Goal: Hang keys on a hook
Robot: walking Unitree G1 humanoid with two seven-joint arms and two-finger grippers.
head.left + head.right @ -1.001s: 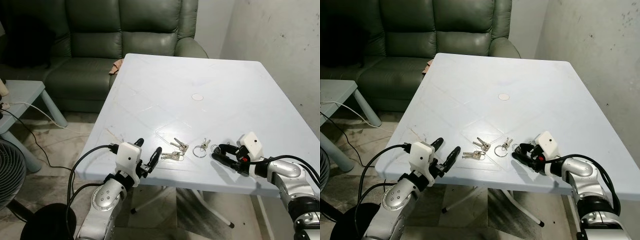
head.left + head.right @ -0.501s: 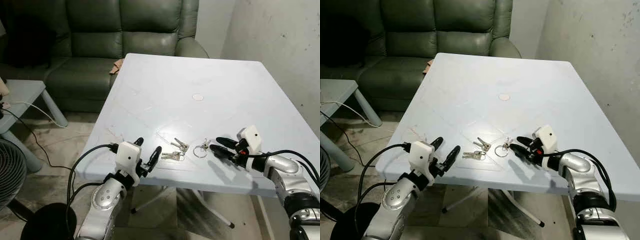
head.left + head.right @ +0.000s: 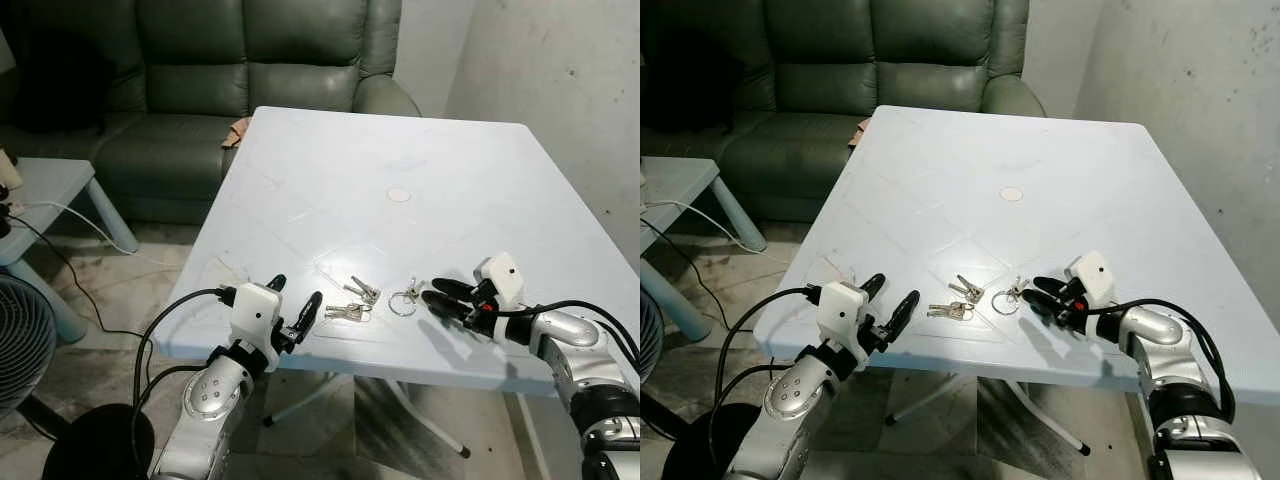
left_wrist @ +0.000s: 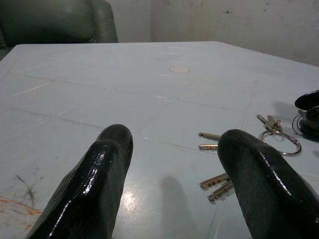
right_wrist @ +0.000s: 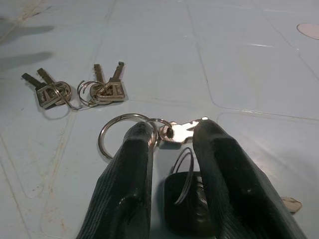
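Three small key bunches lie near the front edge of the pale blue table [image 3: 400,140]. The ring bunch [image 3: 404,296] has a big ring [image 5: 119,135] and a silver key [image 5: 183,129]. My right gripper [image 3: 430,294] rests low on the table, open, its fingers [image 5: 137,164] on either side of that key and a smaller ring. Two more key pairs [image 3: 362,291] [image 3: 345,312] lie to the left of it. My left gripper [image 3: 297,291] hovers open at the table's front edge, just short of the keys [image 4: 219,181], holding nothing.
A green sofa [image 3: 250,60] stands behind the table, with a brown object [image 3: 236,130] near the table's far left corner. A small side table [image 3: 50,190], a fan [image 3: 20,340] and cables [image 3: 90,290] occupy the floor at left. A wall [image 3: 560,70] runs along the right.
My right gripper has lifted and pushed forward to the ring bunch, so its fingers now straddle the key. The left gripper has stayed put; the view shifted slightly.
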